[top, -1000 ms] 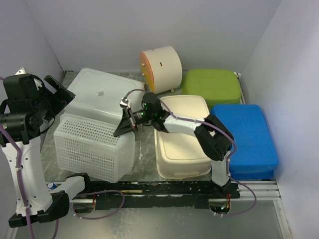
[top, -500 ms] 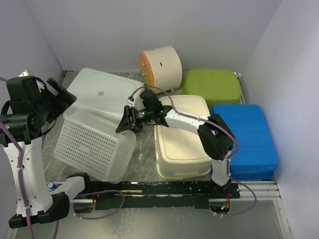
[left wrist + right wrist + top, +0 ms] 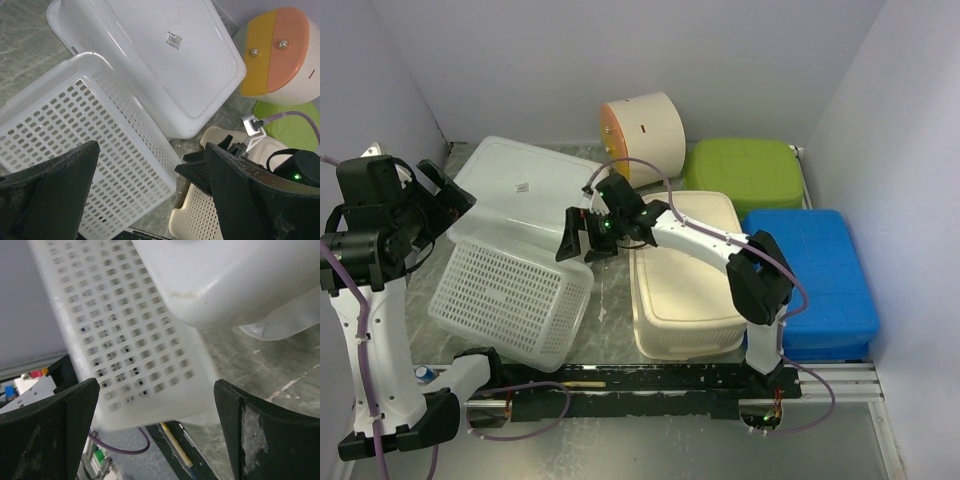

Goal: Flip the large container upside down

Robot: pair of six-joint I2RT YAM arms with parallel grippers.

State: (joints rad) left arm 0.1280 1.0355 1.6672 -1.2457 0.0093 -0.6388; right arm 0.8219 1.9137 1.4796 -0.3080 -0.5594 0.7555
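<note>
Top external view: the white perforated plastic basket (image 3: 510, 295), which I take to be the large container, has tipped over since a second ago. Then it stood tall like a box at the left of the table (image 3: 612, 318). Now it lies lower and slanted, one broad perforated face turned up, just in front of the clear smooth plastic tub (image 3: 525, 185) and left of the cream lattice bin (image 3: 685, 290). It looks like the flip is mostly through. The basket seems tilted rather than flat, and I cannot tell which face is the base. The right pincer (image 3: 582, 237) has pulled back and down from the basket's right edge, so the push looks over. It is spread wide and grips nothing, just beside the basket's far right corner, contact unclear. In the right wrist view the basket wall sits beyond the gap between the right pincer's (image 3: 155, 425) dark fingers (image 3: 47, 420), apart from both. The left pincer (image 3: 438, 196) hangs over the basket's far left edge, also spread wide and empty; the left wrist view shows the mesh well below it.
</note>
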